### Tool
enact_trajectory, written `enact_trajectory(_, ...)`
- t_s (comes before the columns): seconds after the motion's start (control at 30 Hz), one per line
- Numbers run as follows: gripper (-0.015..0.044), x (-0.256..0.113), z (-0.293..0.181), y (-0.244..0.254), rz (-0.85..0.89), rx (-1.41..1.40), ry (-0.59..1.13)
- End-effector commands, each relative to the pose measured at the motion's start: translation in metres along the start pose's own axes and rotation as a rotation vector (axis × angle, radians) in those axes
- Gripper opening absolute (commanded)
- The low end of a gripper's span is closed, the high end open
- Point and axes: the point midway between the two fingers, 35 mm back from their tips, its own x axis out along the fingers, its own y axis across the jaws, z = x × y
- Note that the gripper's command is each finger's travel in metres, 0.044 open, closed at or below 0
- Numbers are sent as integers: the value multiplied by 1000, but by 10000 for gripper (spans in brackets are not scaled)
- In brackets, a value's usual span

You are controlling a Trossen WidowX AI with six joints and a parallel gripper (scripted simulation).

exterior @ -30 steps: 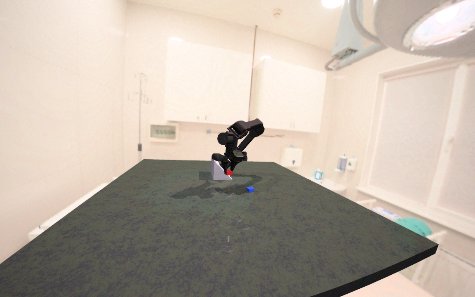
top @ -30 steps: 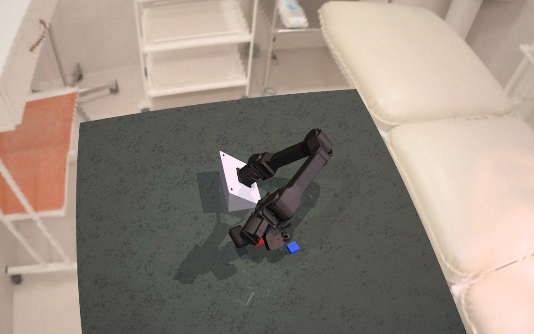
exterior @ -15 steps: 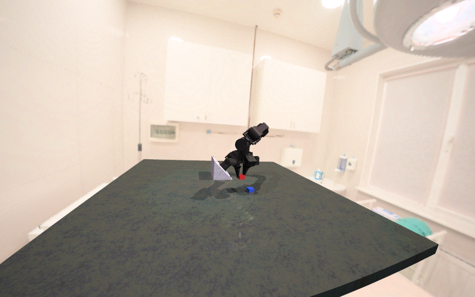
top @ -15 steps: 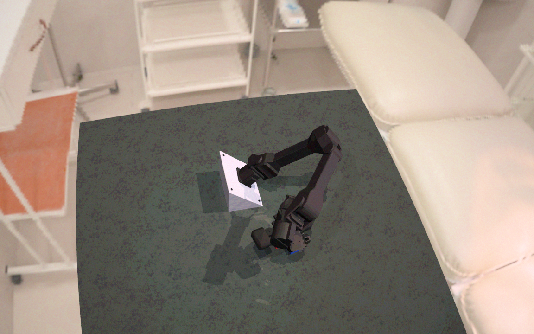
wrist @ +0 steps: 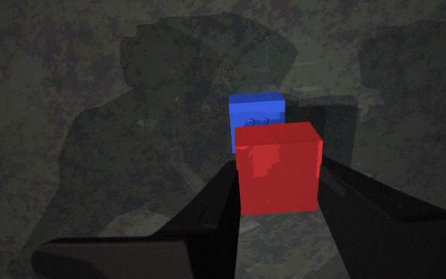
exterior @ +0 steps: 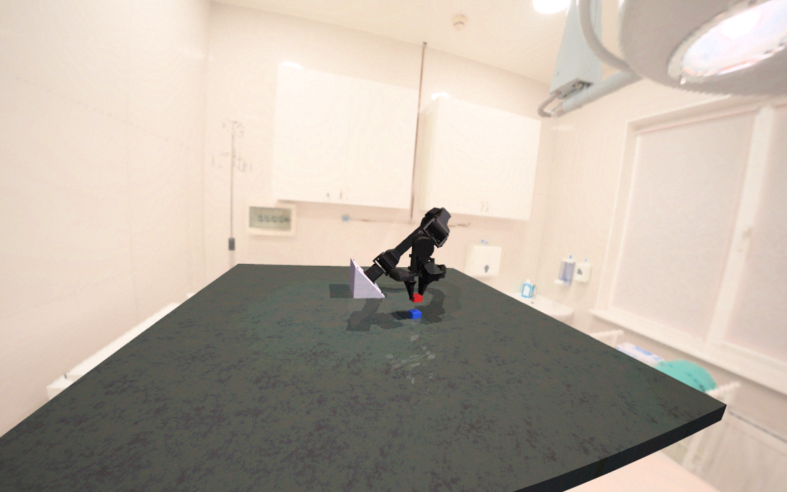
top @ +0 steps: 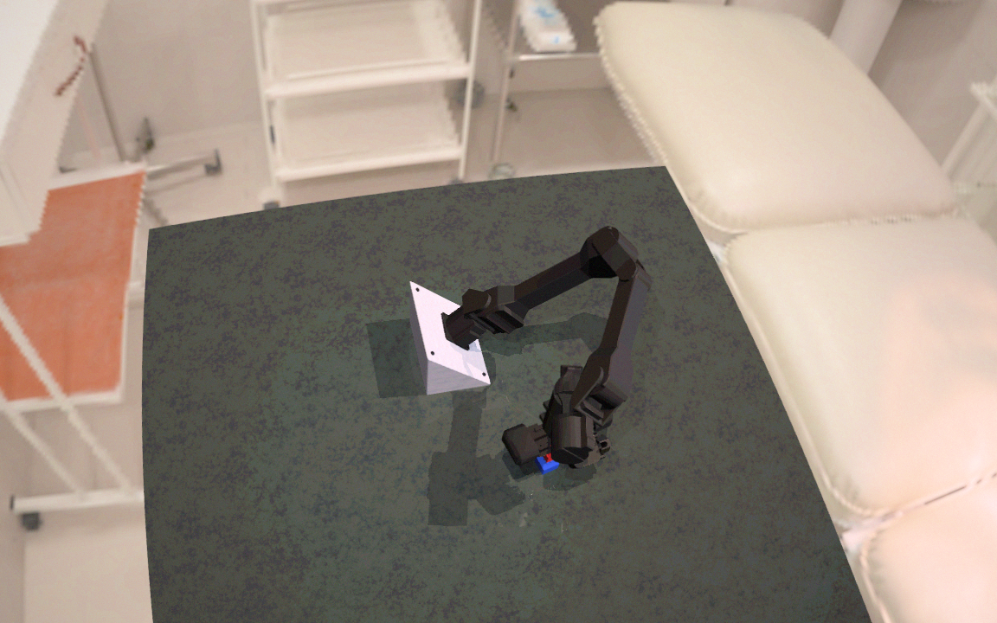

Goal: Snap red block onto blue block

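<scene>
Grasping, and firmly at that: clenched in the black parallel-jaw gripper, pinned between both dark fingers, with the small red rectangular block. Held up in the air, too, above the small blue studded block, and apart from it in the exterior view, with a strip of dark surface between. Not seated, not let go of.

Down below, resting on the dark green-grey mottled table: the blue one. Showing round studs on its upper face in the wrist view, partly covered there by the red one. Partly hidden from the top view as well, close beneath the gripper.

And reaching out from the pale lilac wedge-shaped base, bent at the elbow: the black jointed arm.
</scene>
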Motion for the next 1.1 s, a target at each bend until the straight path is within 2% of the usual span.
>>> enact_trajectory(0.0,0,6,0,2,4,8,-5)
enact_trajectory(0.5,0,35,-1,3,6,8,-6)
enact_trajectory(1.07,0,39,-2,4,6,8,-6)
